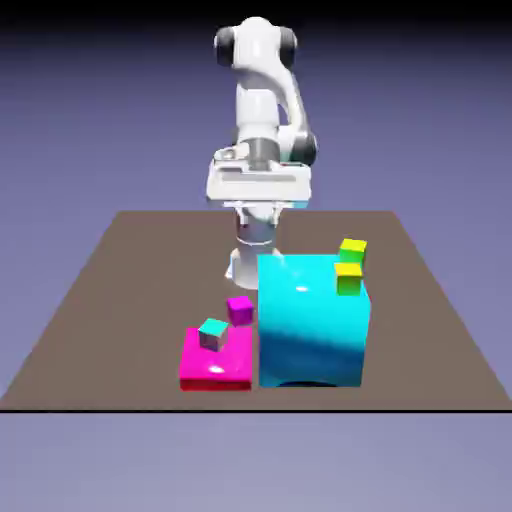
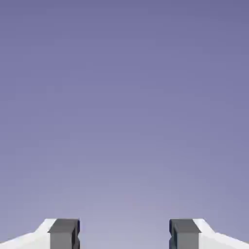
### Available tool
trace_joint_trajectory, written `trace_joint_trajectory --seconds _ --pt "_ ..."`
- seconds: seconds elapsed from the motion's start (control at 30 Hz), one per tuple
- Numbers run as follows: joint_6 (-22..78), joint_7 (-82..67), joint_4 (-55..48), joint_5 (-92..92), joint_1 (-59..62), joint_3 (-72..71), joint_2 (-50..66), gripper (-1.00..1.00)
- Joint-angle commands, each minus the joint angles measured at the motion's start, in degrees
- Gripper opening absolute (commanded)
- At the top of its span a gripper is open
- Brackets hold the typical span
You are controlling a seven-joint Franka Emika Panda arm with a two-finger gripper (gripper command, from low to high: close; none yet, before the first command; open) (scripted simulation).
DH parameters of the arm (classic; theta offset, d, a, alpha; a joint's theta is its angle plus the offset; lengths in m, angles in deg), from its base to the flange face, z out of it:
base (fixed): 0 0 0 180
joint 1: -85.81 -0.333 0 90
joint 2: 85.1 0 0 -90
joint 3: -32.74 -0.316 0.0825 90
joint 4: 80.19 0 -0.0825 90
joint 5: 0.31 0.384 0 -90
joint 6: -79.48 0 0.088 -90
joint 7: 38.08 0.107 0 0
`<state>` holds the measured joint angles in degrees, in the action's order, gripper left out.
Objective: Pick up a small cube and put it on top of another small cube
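Observation:
The small magenta cube (image 1: 239,309) rests on the table just left of the big cyan block. Close in front of it, the other small cube (image 1: 213,333), teal on top with greyish sides, sits on the flat magenta slab (image 1: 215,365). My gripper (image 1: 260,210) hangs high over the table's far side, well behind and above both cubes. In the hand view my gripper (image 2: 124,234) is open, its two grey fingertips (image 2: 63,233) wide apart with only the plain backdrop between them. Neither cube shows in that view.
A big cyan block (image 1: 312,320) stands right of the slab, taller than the small cubes. Two small yellow-green cubes (image 1: 351,248) (image 1: 348,278) sit at its far right, one behind the other. The brown table (image 1: 120,290) ends just in front of the slab.

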<state>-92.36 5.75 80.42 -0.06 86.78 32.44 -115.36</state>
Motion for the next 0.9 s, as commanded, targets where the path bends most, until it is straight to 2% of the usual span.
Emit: trace_joint_trajectory --seconds 0.0,0.87 --pt "2.4 0.0 -0.3 2.0 0.3 1.4 2.1 0.0" --pt "65.1 -0.9 -8.9 53.4 7.0 38.6 56.1 0.0"
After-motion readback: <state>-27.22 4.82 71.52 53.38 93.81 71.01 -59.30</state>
